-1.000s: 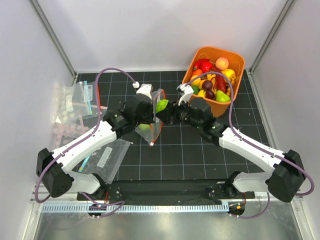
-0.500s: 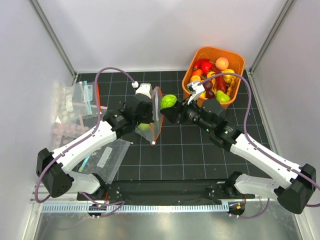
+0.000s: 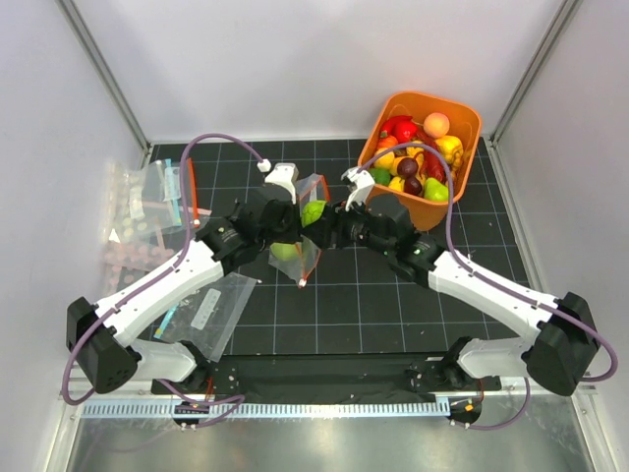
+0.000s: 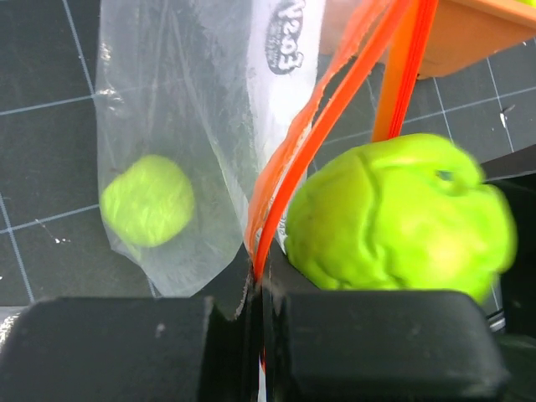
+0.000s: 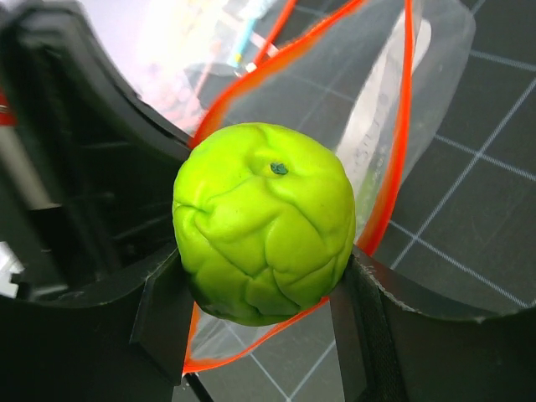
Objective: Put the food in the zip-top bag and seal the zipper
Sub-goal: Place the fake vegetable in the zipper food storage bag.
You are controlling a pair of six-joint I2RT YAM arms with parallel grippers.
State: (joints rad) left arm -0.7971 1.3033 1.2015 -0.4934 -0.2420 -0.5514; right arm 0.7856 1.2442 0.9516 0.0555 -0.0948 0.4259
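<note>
The clear zip-top bag (image 3: 307, 246) hangs mid-table with its mouth open. My left gripper (image 3: 295, 228) is shut on its orange-red zipper (image 4: 289, 184) edge and holds it up. One green fruit (image 4: 147, 201) lies inside the bag. My right gripper (image 3: 322, 221) is shut on a knobbly green toy fruit (image 5: 264, 222) and holds it at the bag's open mouth (image 5: 394, 151). The same fruit fills the right of the left wrist view (image 4: 398, 218).
An orange bin (image 3: 462, 123) with several toy fruits stands at the back right. Another clear bag (image 3: 206, 315) with a label lies flat at the near left. More clear bags (image 3: 147, 211) are piled at the left edge.
My right gripper, which had pulled back to the right with the green fruit, has moved left again to the bag's mouth. The left gripper keeps holding the bag's edge.
</note>
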